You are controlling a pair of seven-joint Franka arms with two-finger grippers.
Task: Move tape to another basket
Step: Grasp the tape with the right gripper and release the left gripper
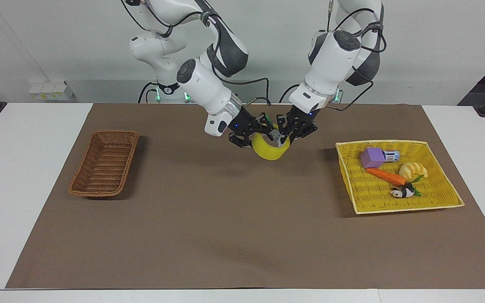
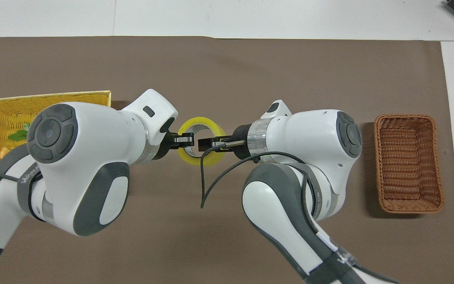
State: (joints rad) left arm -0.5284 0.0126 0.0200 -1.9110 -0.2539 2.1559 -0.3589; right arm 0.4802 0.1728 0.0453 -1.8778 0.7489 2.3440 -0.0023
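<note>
**Tape held in the air between both grippers, mid-table**

Brown mat [image 1: 225, 235] covers the white table [image 1: 23, 168], plain white wall at the robots' end.

- tape [image 1: 270, 149]: off the surface, over the mat's middle strip between the two baskets, shadow on the mat under it. Overhead view shows the ring's open centre facing up [image 2: 201, 140].
- left gripper [image 1: 291, 128]: over the mat, fingers clamped on the ring wall on the side toward the yellow basket; one finger sits inside the core.
- right gripper [image 1: 254, 132]: at the tape's other side, fingers straddling the ring wall. Clamped or just around it: can't tell from either view.
- wicker basket [image 1: 104, 168]: at the right arm's end of the mat, nothing in it, well apart from the tape.
- yellow basket [image 1: 398, 206]: at the left arm's end. Holds a purple block [image 1: 372, 157], small can [image 1: 391, 156], carrot [image 1: 386, 176], croissant toy [image 1: 413, 170] and a small black-and-white toy [image 1: 402, 192].
</note>
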